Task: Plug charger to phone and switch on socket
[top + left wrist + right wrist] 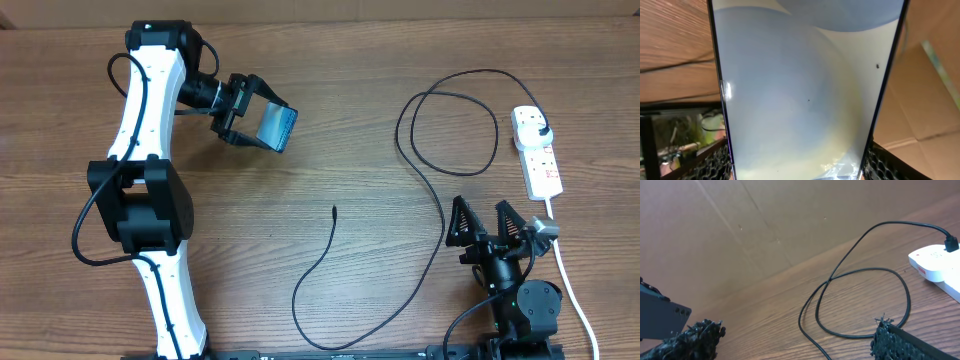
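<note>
My left gripper is shut on the phone and holds it tilted above the table at the upper left. In the left wrist view the phone fills the frame between my fingers, its screen pale with glare. The charger lies as a long black cable; its connector tip rests mid-table and its black plug sits in the socket, a white power strip at the right. My right gripper is open and empty, just left of the socket's white cord. The cable loop shows in the right wrist view.
The socket's white cord runs down the right side past my right arm. The cable loops wide across the centre right. A cardboard wall stands behind the table.
</note>
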